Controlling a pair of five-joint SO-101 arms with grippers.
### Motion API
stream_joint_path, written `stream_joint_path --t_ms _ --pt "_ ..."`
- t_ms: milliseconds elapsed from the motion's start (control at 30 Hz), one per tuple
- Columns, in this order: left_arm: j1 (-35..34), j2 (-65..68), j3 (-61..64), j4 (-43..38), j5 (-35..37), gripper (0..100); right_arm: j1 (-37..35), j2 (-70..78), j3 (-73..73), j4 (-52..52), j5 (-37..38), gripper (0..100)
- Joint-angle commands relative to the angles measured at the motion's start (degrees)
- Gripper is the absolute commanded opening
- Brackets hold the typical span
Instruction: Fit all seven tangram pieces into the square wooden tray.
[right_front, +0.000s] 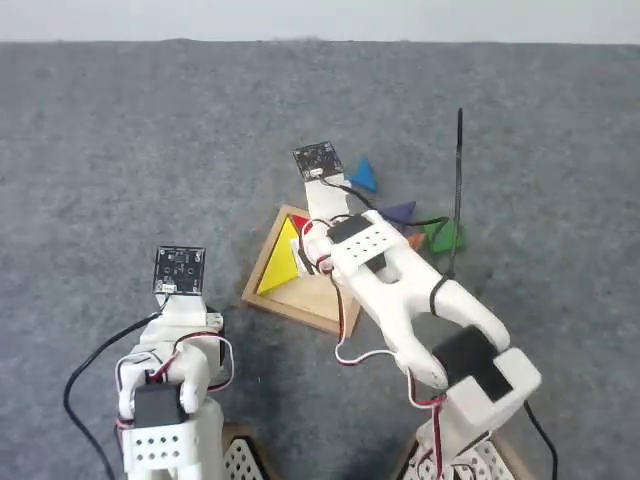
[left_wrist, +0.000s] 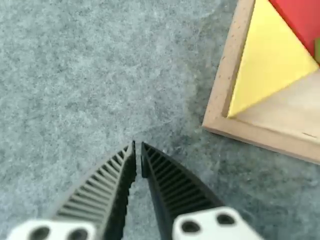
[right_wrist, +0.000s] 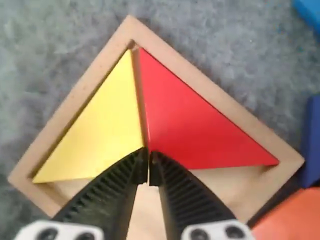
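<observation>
Your right gripper (right_wrist: 148, 157) hangs over the square wooden tray (right_wrist: 79, 100). Its fingers (right_wrist: 120, 185) are pressed together on nothing, tips at the seam between the yellow triangle (right_wrist: 100, 130) and the red triangle (right_wrist: 185, 130). These fill half the tray; the rest is bare. Probably best to lift straight up, then spread the fingers before going for the blue triangle (right_front: 364, 175) or green piece (right_front: 440, 236) nearby. Your left gripper (left_wrist: 138, 147), all but closed and empty, sits over the tabletop (right_front: 150, 130) beside the tray.

left arm (right_front: 172, 368) folded back, left gripper (left_wrist: 137, 146) closed, right arm (right_front: 400, 290) stretched forward, right gripper (right_wrist: 148, 153) closed
</observation>
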Motion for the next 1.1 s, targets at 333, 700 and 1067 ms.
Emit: stream_joint_path --t_ms 333,700,1067 --pt "-0.1 -1.1 -0.7 0.2 1.0 2 2.0 -17.7 5.1 11.3 6.1 2.0" --pt "-0.1 -1.1 -0.7 0.2 1.0 2 2.2 -16.4 19.2 5.3 14.0 2.0" --pt "-0.1 -1.1 -0.7 0.2 1.0 2 18.5 -12.8 16.3 7.9 24.1 2.0"
